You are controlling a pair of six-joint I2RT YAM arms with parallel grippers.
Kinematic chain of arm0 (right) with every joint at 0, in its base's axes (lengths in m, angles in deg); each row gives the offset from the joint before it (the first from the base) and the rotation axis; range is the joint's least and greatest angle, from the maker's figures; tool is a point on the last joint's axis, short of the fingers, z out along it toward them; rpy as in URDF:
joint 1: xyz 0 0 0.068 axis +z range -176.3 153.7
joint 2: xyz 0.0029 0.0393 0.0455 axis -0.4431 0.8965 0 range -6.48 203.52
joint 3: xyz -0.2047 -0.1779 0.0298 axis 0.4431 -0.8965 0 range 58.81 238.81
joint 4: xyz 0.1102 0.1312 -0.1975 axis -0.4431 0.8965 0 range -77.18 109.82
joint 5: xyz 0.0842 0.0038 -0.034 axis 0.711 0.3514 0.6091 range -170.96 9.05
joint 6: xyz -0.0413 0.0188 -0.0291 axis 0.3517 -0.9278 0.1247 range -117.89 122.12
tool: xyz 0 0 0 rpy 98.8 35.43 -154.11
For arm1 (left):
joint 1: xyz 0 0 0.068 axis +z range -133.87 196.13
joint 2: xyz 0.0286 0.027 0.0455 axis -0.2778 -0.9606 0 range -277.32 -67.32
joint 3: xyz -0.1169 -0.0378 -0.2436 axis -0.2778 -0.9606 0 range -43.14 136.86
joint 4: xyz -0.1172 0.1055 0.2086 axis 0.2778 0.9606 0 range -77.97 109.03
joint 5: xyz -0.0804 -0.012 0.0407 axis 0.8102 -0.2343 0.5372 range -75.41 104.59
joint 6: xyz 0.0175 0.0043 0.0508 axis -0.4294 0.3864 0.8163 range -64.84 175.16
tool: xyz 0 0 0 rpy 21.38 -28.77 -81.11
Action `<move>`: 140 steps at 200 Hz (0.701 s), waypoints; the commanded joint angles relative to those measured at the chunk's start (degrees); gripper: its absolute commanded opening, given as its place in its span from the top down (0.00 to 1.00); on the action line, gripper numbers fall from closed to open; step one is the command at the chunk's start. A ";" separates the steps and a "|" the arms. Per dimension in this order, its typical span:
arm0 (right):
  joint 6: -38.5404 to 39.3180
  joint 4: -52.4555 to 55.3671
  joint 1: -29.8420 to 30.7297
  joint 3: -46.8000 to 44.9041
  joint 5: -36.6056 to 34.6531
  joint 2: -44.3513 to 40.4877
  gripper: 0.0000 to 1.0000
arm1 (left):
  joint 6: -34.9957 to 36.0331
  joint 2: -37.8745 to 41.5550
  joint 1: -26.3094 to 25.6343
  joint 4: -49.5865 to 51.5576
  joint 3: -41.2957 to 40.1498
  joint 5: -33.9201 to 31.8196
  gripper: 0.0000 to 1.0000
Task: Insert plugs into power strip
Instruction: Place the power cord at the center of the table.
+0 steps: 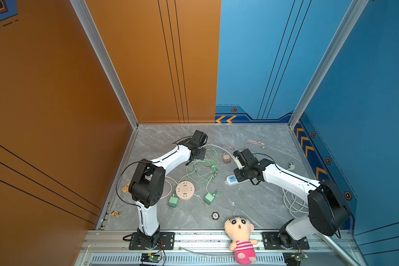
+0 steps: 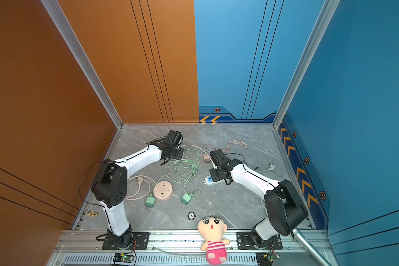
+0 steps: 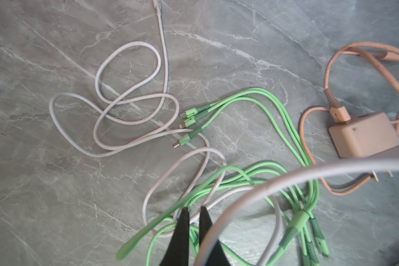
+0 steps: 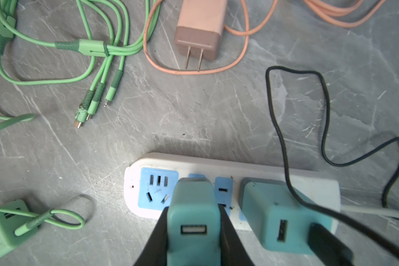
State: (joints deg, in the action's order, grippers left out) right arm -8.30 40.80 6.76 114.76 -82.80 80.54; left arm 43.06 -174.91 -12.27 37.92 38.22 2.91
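The white power strip [image 4: 148,165] with blue sockets lies at the table's middle right [image 1: 232,180]. My right gripper [image 4: 193,207] is shut on a teal plug [image 4: 192,221], which it holds against the strip's middle socket; the prongs are hidden. A second teal plug [image 4: 274,214] stands in the strip beside it, and a black cable crosses in front of that plug. The pink-brown plug [image 4: 199,30] lies flat beyond the strip, prongs showing. Two green plugs [image 1: 173,200] [image 1: 209,198] lie nearer the front. My left gripper [image 3: 195,208] hangs shut over tangled cables, a pale one crossing its fingers.
A tangle of green cables [image 1: 205,165] and a pale cable [image 3: 129,101] spreads between the arms. A round beige socket [image 1: 185,190] sits at front left. A plush doll [image 1: 240,232] and a small black disc [image 1: 215,215] lie at the front edge. A white round-headed plug [image 1: 291,166] lies at the right.
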 commanded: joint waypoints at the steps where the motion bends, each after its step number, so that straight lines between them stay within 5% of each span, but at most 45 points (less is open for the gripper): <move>1: -1.18 1.24 0.24 -2.02 -1.88 0.08 1.00 | -0.91 0.64 0.10 -0.27 -0.85 0.87 0.88; 140: -2.93 -2.24 0.43 -5.41 -1.63 0.02 1.00 | -0.83 1.76 -0.06 -0.23 -0.93 0.87 0.84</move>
State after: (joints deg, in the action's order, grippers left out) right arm -9.87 38.18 6.93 111.00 -83.63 80.19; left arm 43.06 -174.91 -12.27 37.92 38.22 2.91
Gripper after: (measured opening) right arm 0.275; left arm 0.141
